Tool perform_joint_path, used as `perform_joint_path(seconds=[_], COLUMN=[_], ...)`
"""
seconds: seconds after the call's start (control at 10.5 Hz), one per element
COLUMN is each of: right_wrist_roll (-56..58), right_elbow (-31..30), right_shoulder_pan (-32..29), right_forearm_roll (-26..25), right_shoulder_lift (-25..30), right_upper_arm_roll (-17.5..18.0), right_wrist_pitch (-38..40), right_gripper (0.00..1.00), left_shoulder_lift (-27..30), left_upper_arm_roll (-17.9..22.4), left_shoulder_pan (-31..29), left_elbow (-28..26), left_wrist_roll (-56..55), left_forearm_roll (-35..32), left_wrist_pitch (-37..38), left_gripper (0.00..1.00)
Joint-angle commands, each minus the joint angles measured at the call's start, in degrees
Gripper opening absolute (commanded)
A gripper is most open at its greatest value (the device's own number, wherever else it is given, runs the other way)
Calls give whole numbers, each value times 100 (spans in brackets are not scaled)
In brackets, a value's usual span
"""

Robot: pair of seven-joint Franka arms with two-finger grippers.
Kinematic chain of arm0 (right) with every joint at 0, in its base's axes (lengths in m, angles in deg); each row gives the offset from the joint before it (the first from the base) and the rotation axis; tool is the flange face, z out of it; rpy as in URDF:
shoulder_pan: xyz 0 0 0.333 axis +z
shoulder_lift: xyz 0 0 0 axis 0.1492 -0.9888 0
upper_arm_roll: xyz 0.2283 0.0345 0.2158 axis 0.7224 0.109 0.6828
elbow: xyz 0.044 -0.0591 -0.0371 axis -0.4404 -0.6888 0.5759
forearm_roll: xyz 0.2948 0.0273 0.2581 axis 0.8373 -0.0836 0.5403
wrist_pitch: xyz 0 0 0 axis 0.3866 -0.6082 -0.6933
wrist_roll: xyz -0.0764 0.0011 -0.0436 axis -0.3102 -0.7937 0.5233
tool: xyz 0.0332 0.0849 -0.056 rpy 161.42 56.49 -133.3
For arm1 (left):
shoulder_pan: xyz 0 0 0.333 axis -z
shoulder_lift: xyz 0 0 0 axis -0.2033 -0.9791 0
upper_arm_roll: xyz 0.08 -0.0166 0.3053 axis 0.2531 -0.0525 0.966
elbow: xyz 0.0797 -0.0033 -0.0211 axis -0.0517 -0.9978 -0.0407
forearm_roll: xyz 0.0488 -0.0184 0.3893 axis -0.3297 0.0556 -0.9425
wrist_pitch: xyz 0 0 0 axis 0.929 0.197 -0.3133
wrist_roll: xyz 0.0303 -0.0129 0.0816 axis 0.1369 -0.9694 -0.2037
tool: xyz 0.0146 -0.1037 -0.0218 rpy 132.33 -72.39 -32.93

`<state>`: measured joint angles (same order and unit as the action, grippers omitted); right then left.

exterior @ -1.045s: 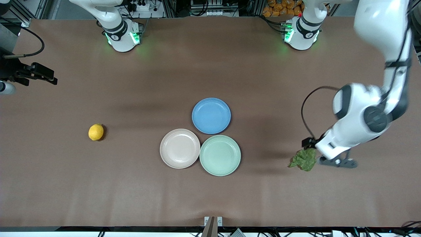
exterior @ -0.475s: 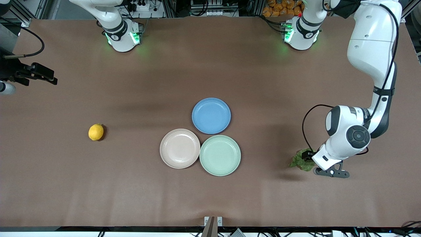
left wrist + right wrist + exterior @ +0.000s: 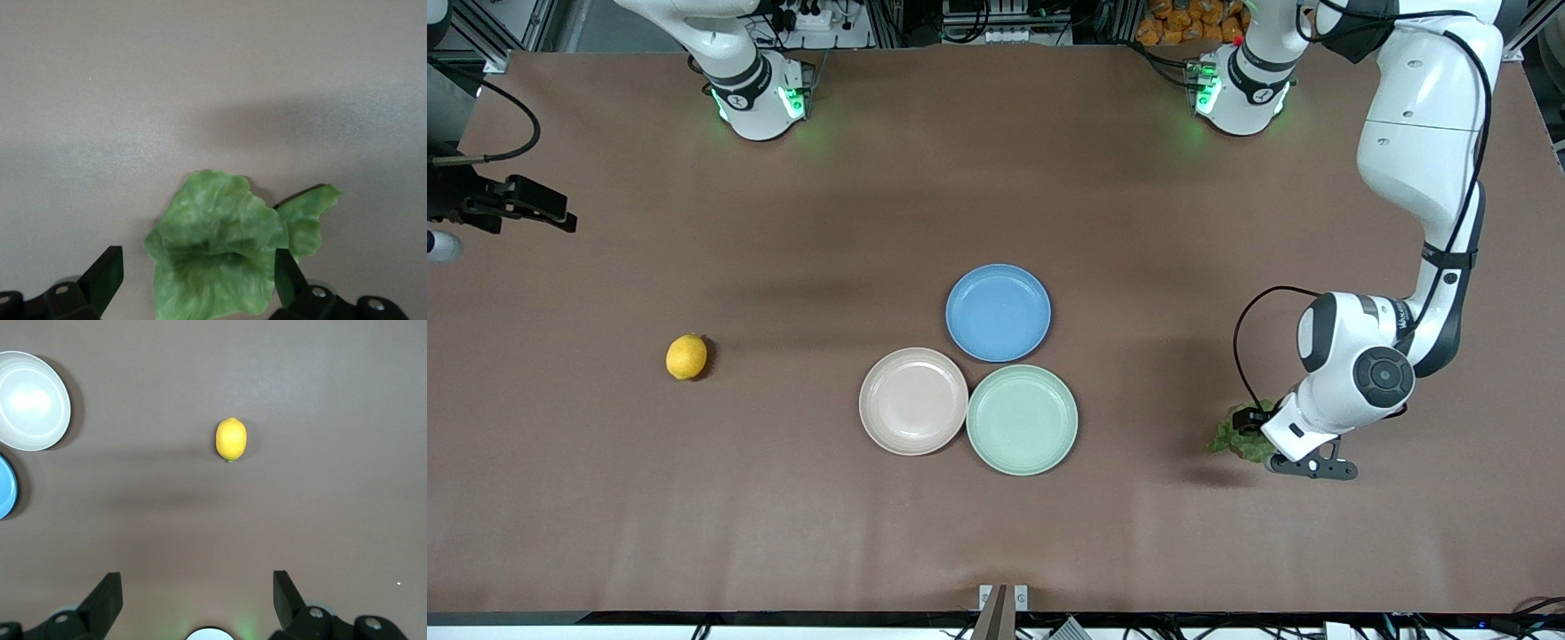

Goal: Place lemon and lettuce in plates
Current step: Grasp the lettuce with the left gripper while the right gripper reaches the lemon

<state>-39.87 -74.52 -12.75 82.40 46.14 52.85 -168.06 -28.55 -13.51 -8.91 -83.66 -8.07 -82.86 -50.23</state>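
Observation:
The lettuce (image 3: 1230, 438) lies on the table toward the left arm's end, partly covered by the left hand. My left gripper (image 3: 198, 267) is open and low over it, with a finger on each side of the leaf (image 3: 220, 253). The lemon (image 3: 687, 356) lies toward the right arm's end and also shows in the right wrist view (image 3: 231, 439). My right gripper (image 3: 198, 587) is open and empty, high over the table near its own base, and waits. The pinkish-beige plate (image 3: 913, 401) and the mint green plate (image 3: 1022, 420) sit side by side, both empty.
A blue plate (image 3: 998, 312) sits close to both other plates and lies farther from the front camera than they do. Bare brown table lies between the plates and the lettuce, and between the plates and the lemon.
The left arm has swung in and lowered, bringing its gripper down over the lettuce so the hand covers more of the leaf. Lemon and plates have not moved.

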Motion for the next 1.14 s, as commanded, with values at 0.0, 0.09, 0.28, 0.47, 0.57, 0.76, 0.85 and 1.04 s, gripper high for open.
perform_joint_path(seconds=[0.0,0.09,0.28,0.47,0.57,0.76,0.85,1.04], right_wrist_roll=[-20,-20,-29,-29,-29,-29,-29,-29], right_elbow=[-30,-38,-152,-616,-845,-1031,-1049,-1372], right_shoulder_pan=[-119,-119,-110,-75,-84,-110,-110,-110], right_forearm_roll=[-54,-54,-27,8,8,17,8,17], right_shoulder_lift=[-96,-140,-237,-237,-237,-263,-376,-579], right_upper_arm_roll=[58,58,67,67,67,67,67,67], right_wrist_pitch=[-30,-48,-249,-845,-1109,-1296,-1401,-2013], right_gripper=[100,100,100,100,100,100,100,100], left_shoulder_lift=[-128,-172,-199,-269,-313,-392,-384,-384], left_upper_arm_roll=[-3,-3,-3,-3,-3,-3,-3,-3], left_shoulder_pan=[8,0,17,26,26,35,26,26], left_elbow=[124,124,124,115,115,124,124,124], left_wrist_roll=[6,6,15,15,24,50,42,50], left_forearm_roll=[144,161,214,214,214,214,214,214], left_wrist_pitch=[-107,-151,-222,-327,-345,-415,-415,-415], left_gripper=[100,100,100,88,79,50,35,4])
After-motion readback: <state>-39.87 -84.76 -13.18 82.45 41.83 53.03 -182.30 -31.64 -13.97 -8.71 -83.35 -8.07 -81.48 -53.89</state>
